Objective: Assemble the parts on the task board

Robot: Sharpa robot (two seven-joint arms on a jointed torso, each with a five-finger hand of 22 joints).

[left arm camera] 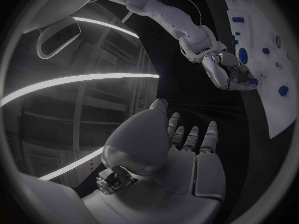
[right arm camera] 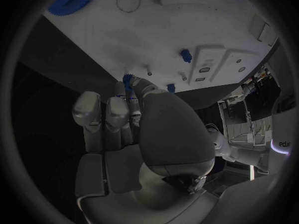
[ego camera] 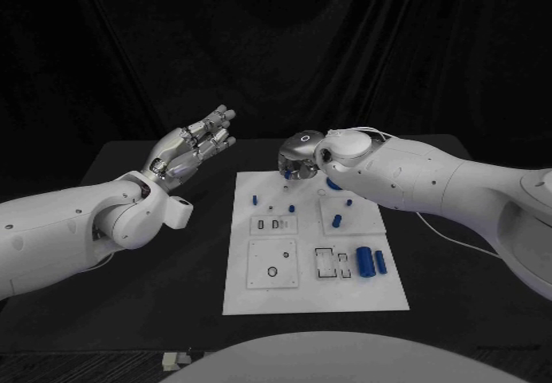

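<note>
Right hand (ego camera: 297,162) at the task board's (ego camera: 310,295) far edge.
We see it pinching a small blue part (left arm camera: 253,82); our left hand (ego camera: 193,145) hovers open, holding nothing.

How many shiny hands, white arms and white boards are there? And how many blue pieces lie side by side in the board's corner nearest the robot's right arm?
Silver hands: 2, the left hand and the right hand
White arms: 2, the left arm and the right arm
White task board: 1
Blue pieces side by side: 2, the round one and the slim one
Total: 7
</note>
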